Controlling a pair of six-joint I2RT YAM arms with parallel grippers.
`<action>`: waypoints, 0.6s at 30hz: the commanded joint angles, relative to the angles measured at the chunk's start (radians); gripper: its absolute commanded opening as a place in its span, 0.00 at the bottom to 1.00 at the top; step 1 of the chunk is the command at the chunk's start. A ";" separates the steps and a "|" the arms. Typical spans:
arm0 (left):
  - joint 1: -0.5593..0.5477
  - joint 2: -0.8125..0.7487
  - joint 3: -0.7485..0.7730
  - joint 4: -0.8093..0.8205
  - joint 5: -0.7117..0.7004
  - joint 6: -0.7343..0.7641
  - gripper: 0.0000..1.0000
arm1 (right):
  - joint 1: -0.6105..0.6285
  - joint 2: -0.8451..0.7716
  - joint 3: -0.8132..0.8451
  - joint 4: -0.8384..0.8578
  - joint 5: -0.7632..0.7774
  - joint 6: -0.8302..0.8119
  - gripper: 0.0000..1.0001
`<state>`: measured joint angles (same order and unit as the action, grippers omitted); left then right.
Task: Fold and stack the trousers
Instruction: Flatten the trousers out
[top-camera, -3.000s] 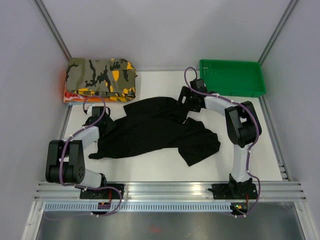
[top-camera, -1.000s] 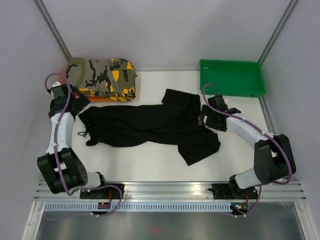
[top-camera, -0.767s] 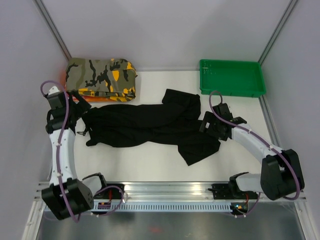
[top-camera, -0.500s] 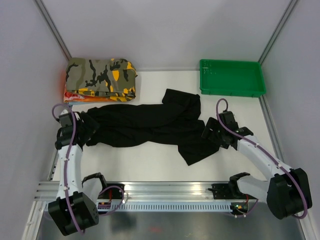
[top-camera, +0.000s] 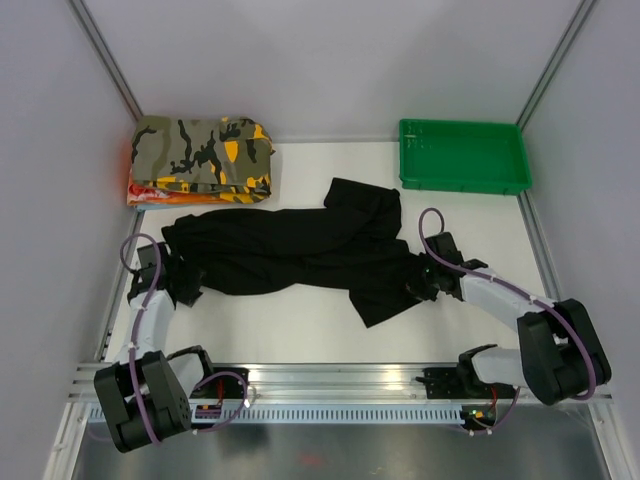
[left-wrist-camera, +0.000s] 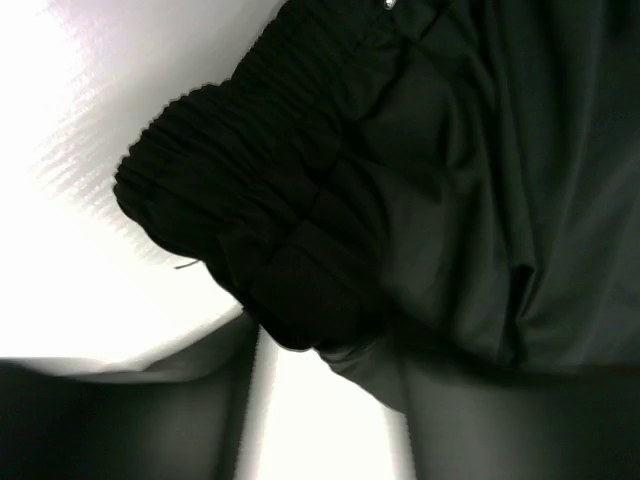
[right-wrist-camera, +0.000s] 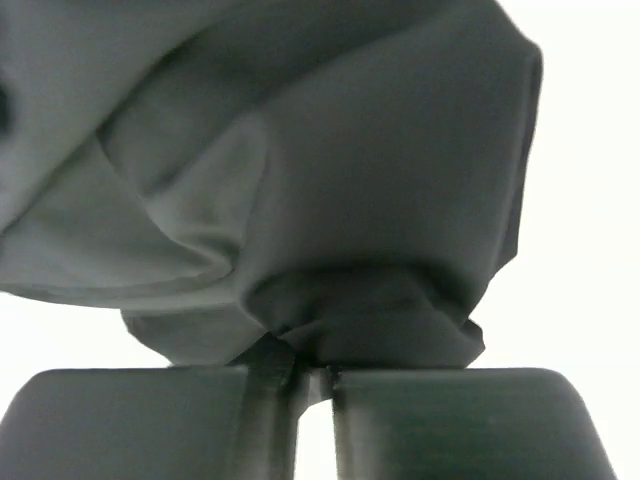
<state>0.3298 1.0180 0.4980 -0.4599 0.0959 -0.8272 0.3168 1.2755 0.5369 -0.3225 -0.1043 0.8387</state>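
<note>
The trousers (top-camera: 290, 250) span the tabletop (top-camera: 300, 335), long axis running from the left end effector (top-camera: 183, 284), jaws apart astride the waistband (left-wrist-camera: 250, 200), to the right end effector (top-camera: 418, 284), nearly closed, pinching bunched leg fabric.

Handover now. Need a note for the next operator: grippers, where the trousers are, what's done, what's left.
Left gripper: open, fingers either side of the waistband corner, not clamped.
Right gripper: shut on a pinch of fabric at the nearer leg's end.
Trousers: unfolded and wrinkled across the table, waist to the left, legs splayed to the right.
Done: no fold yet.
Left: fold, then stack, probably on the folded camouflage garment at far left.
</note>
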 joint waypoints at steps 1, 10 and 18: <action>0.002 0.019 -0.018 0.113 -0.005 -0.064 0.38 | 0.004 0.044 0.018 -0.004 0.057 -0.001 0.00; 0.000 0.037 0.065 0.055 -0.091 -0.003 0.02 | -0.036 -0.013 0.496 -0.447 0.477 -0.225 0.00; 0.003 0.057 0.158 -0.002 -0.156 0.046 0.02 | -0.065 -0.007 0.770 -0.638 0.821 -0.395 0.62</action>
<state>0.3210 1.0695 0.6041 -0.4511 0.0296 -0.8387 0.2863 1.2854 1.2892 -0.7963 0.4839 0.5468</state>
